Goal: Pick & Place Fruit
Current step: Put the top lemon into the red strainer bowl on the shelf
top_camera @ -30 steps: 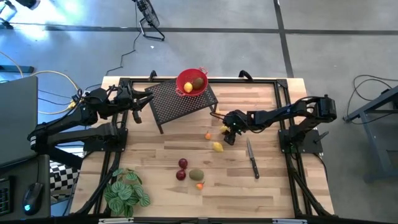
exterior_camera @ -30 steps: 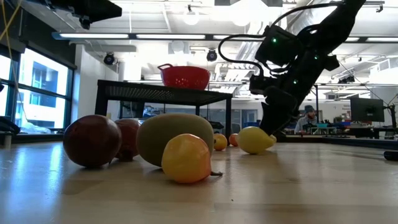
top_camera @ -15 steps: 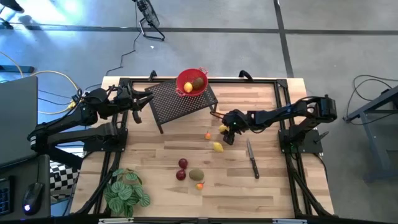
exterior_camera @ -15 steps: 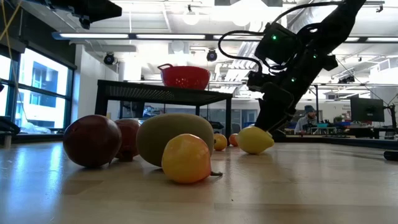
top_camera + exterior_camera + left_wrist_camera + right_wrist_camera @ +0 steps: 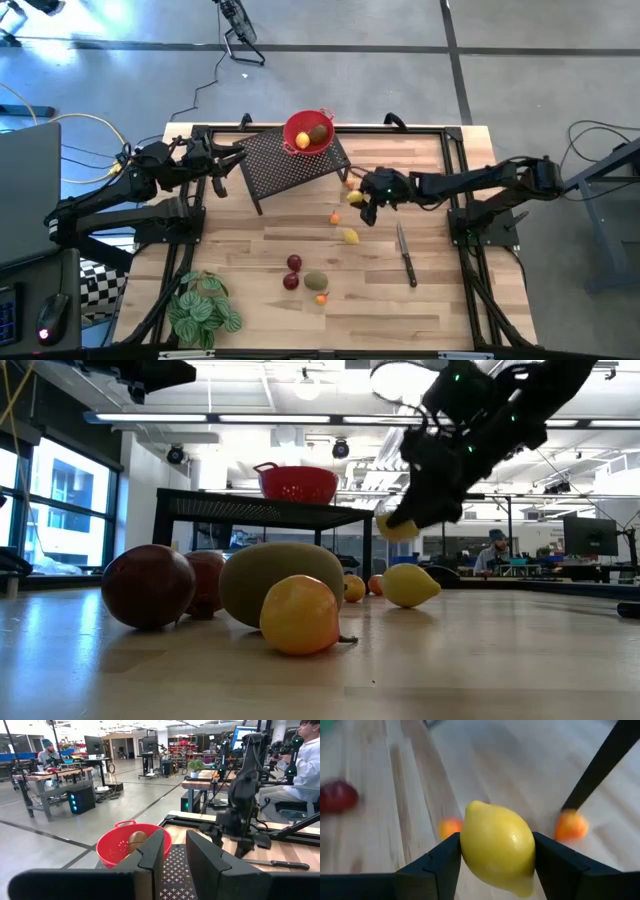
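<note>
My right gripper [image 5: 362, 206] is shut on a yellow lemon [image 5: 497, 847] and holds it above the table's middle, right of the black mesh stand [image 5: 290, 162]. A second lemon [image 5: 350, 237] lies on the wood just nearer. Two small orange fruits [image 5: 335, 218] [image 5: 350, 183] lie close by. Two dark red balls [image 5: 292, 272], a green oval [image 5: 316, 281] and an orange piece [image 5: 321, 297] rest nearer the front. The red bowl [image 5: 308, 132] on the stand holds a brown and a yellow fruit. My left gripper [image 5: 174, 862] hovers level at the stand's left, slightly open and holding nothing. My right gripper pinches the lemon by its two broad sides [image 5: 470, 855] between its two fingers [image 5: 555, 865], which lie across its length. The fingers slant down from the table's right side. The lemon [image 5: 396, 527] hangs clear of the table, tilted.
A black-handled knife [image 5: 406, 256] lies right of the fruit. A green leafy plant [image 5: 205, 308] stands at the near left corner. People sit at desks in the room beyond the table.
My right gripper has risen from the table and tipped closer to level, taking the held lemon up with it; the lemon is now lifted clear. The second lemon and the other fruit have stayed where they were.
</note>
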